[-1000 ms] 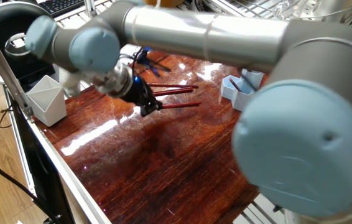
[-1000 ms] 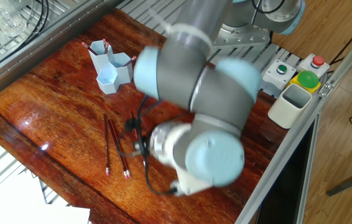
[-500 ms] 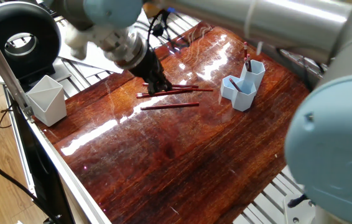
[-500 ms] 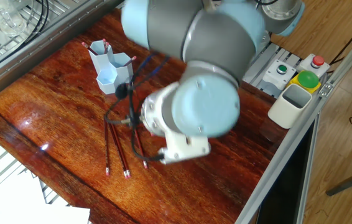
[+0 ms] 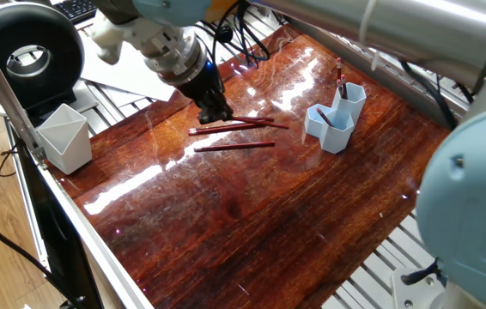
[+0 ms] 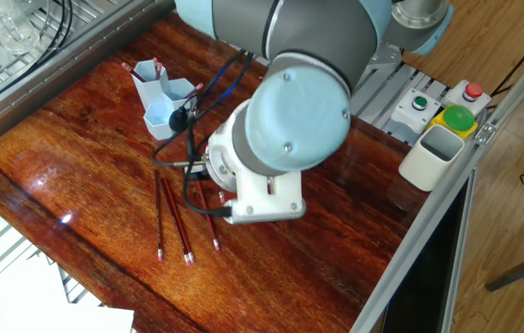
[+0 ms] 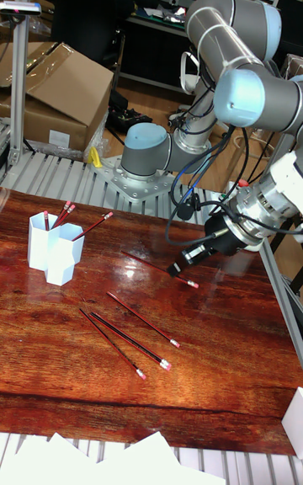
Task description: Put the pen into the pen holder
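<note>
The gripper point(image 7: 178, 269) is well above the table point(image 5: 252, 215), its tip holding a red pen point(image 7: 160, 269) well away from the pen holder point(image 7: 49, 251) (which already has a few pens standing in it). The jaws grip that pen. Three more pens point(image 7: 126, 335) lie loose, nearer the holder's front.

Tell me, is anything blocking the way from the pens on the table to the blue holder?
Nothing visible does. Between the loose pens and the pen holder there is only bare table. The gripper holds one pen.
</note>
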Controlling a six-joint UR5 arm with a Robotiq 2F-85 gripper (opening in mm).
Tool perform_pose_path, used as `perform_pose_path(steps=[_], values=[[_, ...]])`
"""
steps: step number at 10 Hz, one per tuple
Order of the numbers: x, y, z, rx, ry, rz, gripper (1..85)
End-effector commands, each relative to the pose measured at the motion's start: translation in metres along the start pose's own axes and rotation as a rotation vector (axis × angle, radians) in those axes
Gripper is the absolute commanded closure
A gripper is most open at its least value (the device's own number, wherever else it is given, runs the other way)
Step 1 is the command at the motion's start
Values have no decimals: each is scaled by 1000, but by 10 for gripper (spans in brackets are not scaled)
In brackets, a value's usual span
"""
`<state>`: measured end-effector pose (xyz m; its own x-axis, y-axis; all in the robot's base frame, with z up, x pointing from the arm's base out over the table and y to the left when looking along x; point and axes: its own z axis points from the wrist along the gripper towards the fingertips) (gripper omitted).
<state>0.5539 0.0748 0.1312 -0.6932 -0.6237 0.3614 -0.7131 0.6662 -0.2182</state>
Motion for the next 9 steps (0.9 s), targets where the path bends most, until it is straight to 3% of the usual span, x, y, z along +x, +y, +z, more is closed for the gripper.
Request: perform_pose_path(steps=[1,2,3,4,5,6,7,9], values=[[-27,-6,-4,11,-117,80,847],[-31,-8,-5,21,-131,69,847],[-28,5,-4,-28,-119,64,847],[-12,18,-4,-78,-54,59,847],[-4,31,-5,-126,-25,42,847],[-3,36,-10,-151,-38,13,847],[17,37,-32,-170,-61,-11,847],[52,31,-47,-147,-100,-87,847]])
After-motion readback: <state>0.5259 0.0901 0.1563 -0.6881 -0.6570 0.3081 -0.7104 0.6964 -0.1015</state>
